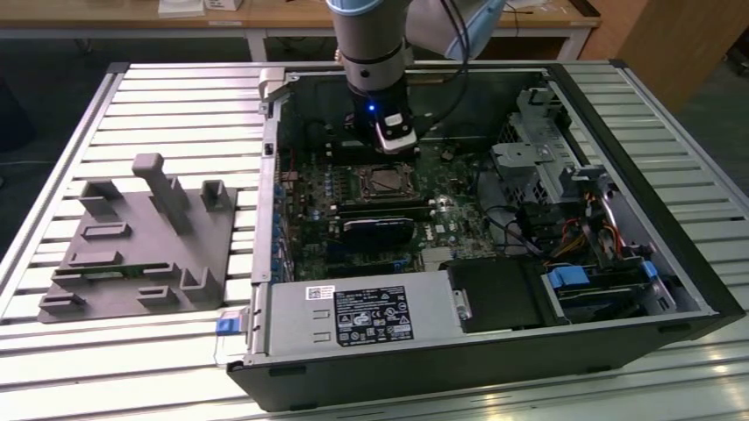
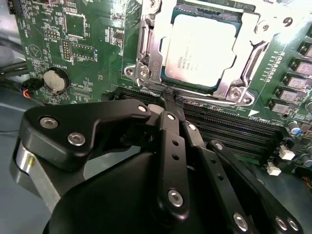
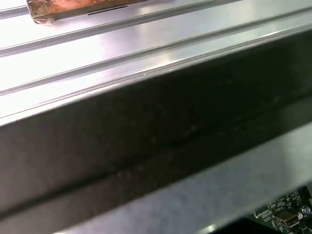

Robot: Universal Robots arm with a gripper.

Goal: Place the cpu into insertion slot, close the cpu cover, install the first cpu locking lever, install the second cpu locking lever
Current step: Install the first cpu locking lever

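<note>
Gripper [image 2: 168,95] stands inside the case [image 1: 655,263], low over the board [image 2: 73,53]. Jaws are clenched, the pads together with nothing seen between them. In the second wrist view the cpu [image 2: 200,48] lies flat in the slot [image 2: 209,9], with the cover [image 2: 151,56] down around it and the chip top showing through its window. The socket lies directly ahead of the fingertips, which sit at its near edge, on the side of the memory slots [image 2: 229,126]. That edge runs across the line of the fingers. Contact between tips and cover cannot be confirmed. Whether either lever is latched cannot be determined.
</note>
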